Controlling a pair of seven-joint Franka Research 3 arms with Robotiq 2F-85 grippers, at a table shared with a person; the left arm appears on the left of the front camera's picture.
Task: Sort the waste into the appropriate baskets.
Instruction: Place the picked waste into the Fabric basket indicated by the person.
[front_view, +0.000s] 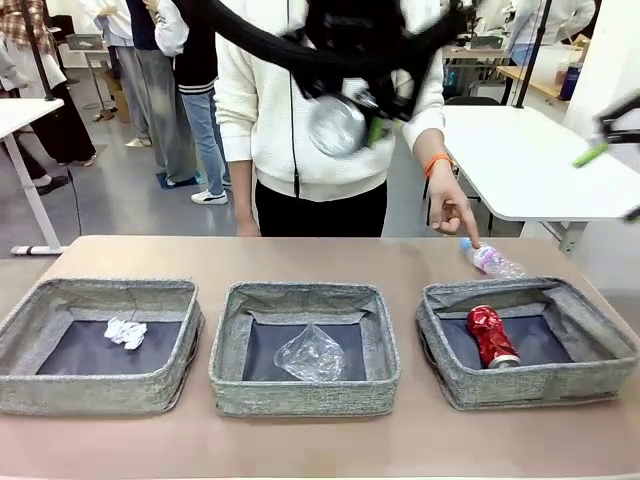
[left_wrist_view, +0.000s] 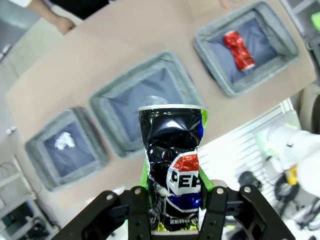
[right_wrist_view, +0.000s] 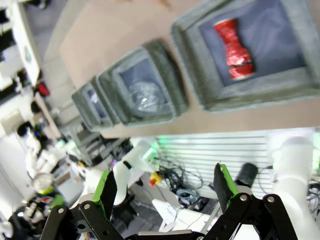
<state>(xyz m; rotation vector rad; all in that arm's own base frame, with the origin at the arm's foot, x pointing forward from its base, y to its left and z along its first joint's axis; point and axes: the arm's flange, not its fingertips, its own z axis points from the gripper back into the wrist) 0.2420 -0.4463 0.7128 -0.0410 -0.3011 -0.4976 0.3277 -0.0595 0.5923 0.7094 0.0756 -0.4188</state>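
Three grey bins in a row, my two grippers raised above them.
My left gripper (left_wrist_view: 172, 200) pinches the dented dark-blue can (left_wrist_view: 172, 170) high over the middle bin (front_view: 232, 340); my right gripper (right_wrist_view: 165, 187) hangs spread wide. Right of the middle bin lies the red can (front_view: 492, 335); behind that, a person's hand (front_view: 450, 205) touches the small bottle (front_view: 490, 260).

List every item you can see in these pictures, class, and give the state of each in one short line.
Dark-blue can: dented, gripped between the left gripper's fingers, held high.
Red can: dented, lying in the right basket.
Clear plastic piece: crumpled, in the middle basket.
Paper wad: in the left basket.
Bottle: capped, lying on the table, person's hand pointing at it.
Right gripper: open, empty.
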